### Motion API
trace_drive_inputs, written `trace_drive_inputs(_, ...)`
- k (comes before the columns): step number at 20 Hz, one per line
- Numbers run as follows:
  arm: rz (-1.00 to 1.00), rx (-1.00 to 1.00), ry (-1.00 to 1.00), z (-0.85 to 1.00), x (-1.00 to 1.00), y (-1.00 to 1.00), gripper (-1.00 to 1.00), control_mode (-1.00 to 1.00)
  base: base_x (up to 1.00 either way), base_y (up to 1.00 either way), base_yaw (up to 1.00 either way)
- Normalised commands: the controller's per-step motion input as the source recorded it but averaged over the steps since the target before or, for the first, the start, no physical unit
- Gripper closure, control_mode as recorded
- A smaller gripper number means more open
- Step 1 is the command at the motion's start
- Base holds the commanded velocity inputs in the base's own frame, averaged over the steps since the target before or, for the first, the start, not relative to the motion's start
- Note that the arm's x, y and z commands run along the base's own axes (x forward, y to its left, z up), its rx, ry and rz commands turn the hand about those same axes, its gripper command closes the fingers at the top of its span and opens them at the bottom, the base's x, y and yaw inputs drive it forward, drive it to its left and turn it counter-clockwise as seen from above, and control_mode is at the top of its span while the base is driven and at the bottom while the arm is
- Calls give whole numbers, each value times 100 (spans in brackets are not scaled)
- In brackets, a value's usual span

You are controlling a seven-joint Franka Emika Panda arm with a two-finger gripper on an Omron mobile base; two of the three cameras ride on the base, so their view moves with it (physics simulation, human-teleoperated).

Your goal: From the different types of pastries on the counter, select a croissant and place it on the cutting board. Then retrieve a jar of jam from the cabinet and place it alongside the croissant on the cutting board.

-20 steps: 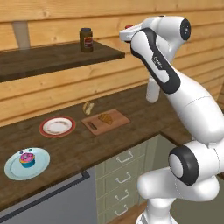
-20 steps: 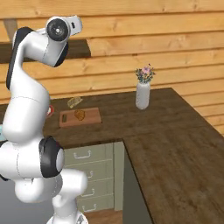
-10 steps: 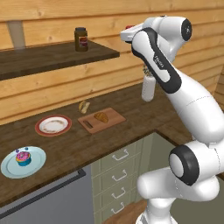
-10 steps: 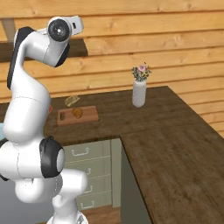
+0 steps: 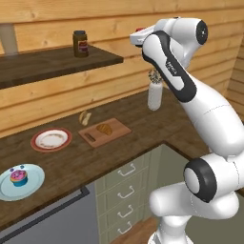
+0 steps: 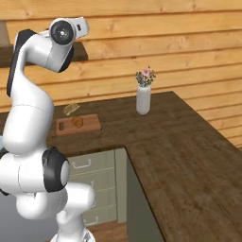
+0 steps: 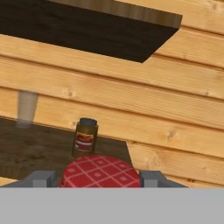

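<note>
One croissant (image 5: 104, 128) lies on one cutting board (image 5: 119, 131). There are two plates: one red-rimmed (image 5: 51, 139), one pale blue (image 5: 33, 181) carrying one cupcake (image 5: 19, 177). One small yellow item (image 5: 85, 117), one vase (image 5: 155, 95), and one brown jar (image 5: 80, 43) on the shelf (image 5: 52, 64). One red-lidded jar (image 7: 100, 172) sits close to the camera.

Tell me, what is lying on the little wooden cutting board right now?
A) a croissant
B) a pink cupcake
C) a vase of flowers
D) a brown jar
A, since the golden-brown croissant lies on the cutting board, while the cupcake sits on a blue plate, the vase stands on the counter and the brown jar stands on the wall shelf.
</note>
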Motion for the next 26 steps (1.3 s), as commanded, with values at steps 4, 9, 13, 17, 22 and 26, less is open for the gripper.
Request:
trace_drive_inputs(4,0,0,0,0,0,0,100,100,-18,1,-6)
trace_drive_inputs(9,0,0,0,0,0,0,100,100,0,60,0)
trace_drive_inputs(13,0,-1,-1,0,-5,9,100,-100,-3,39,0)
trace_drive_inputs(17,0,0,-6,-12,-28,4,100,-100,0,0,0)
trace_drive_inputs(22,-2,0,-29,-83,-56,-34,100,-100,0,0,0)
trace_drive_inputs(26,-6,0,-28,-100,-79,-52,100,-100,0,0,0)
